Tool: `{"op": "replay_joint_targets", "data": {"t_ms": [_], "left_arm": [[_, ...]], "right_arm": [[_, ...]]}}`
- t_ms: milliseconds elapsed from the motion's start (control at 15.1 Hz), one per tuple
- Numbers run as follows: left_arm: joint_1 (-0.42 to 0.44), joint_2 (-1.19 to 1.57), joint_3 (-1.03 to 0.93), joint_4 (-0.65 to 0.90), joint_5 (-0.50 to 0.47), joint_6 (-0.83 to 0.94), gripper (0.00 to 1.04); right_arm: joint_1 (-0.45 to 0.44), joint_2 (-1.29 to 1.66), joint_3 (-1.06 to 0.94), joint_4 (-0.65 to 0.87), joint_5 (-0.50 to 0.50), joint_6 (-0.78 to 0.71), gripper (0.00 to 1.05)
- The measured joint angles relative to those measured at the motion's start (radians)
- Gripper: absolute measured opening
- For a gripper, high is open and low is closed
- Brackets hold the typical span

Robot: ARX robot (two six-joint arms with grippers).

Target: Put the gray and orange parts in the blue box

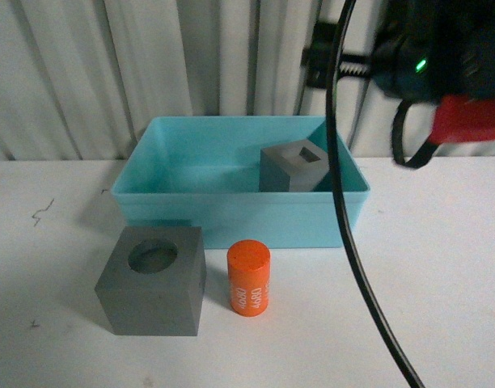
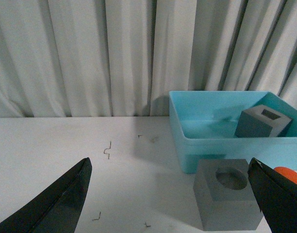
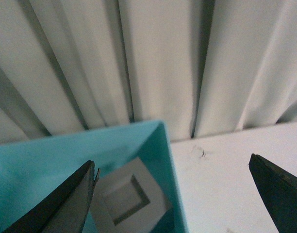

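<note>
Turquoise box (image 1: 231, 218) holds the square-recess cube (image 1: 294, 167) in the front view; round-recess cube (image 1: 153, 280) and cylinder (image 1: 249, 277) stand on the desk (image 1: 442, 267) before it, two parts left. Left wrist view: left end effector (image 2: 169, 167) is spread, empty. Right wrist view: right end effector (image 3: 172, 162) is spread, empty, over the box.

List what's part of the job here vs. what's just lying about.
Job:
- gray cube with round recess, on the table
- orange cylinder, upright beside it
- gray cube with square recess, already in the box
- blue box

Not the job:
- black cable hanging across the front view
- white curtain behind
- small dark marks on the table
</note>
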Motion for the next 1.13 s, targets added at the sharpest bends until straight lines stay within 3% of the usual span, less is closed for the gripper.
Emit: {"op": "replay_joint_targets", "data": {"t_ms": [66,199,331,397,464,530,662,728,927,1126], "left_arm": [[0.000,0.000,0.000,0.000,0.000,0.000,0.98],[0.000,0.000,0.000,0.000,0.001,0.000,0.98],[0.000,0.000,0.000,0.000,0.000,0.000,0.98],[0.000,0.000,0.000,0.000,0.000,0.000,0.98],[0.000,0.000,0.000,0.001,0.002,0.000,0.98],[0.000,0.000,0.000,0.002,0.003,0.000,0.98],[0.002,0.000,0.000,-0.001,-0.002,0.000,0.98],[0.002,0.000,0.000,0.000,0.000,0.000,0.98],[0.002,0.000,0.000,-0.001,0.000,0.000,0.98],[0.002,0.000,0.000,0.000,0.000,0.000,0.98]], "right_arm": [[0.007,-0.215,-0.159,-0.001,0.019,-0.001,0.98],[0.097,-0.602,-0.568,-0.282,0.164,0.166,0.98],[0.207,-0.772,-0.769,-0.516,0.230,0.340,0.98],[0.220,-0.811,-0.826,-0.489,0.225,0.392,0.97],[0.180,-0.772,-0.897,-0.164,0.189,0.337,0.88],[0.135,-0.778,-0.996,0.079,0.134,0.212,0.77],[0.050,-0.912,-1.122,0.327,0.053,-0.030,0.56],[0.000,-1.021,-1.118,0.301,0.001,-0.111,0.41],[-0.098,-1.189,-1.161,0.133,-0.101,-0.168,0.05],[-0.172,-1.353,-1.165,0.004,-0.173,-0.182,0.02]]}}
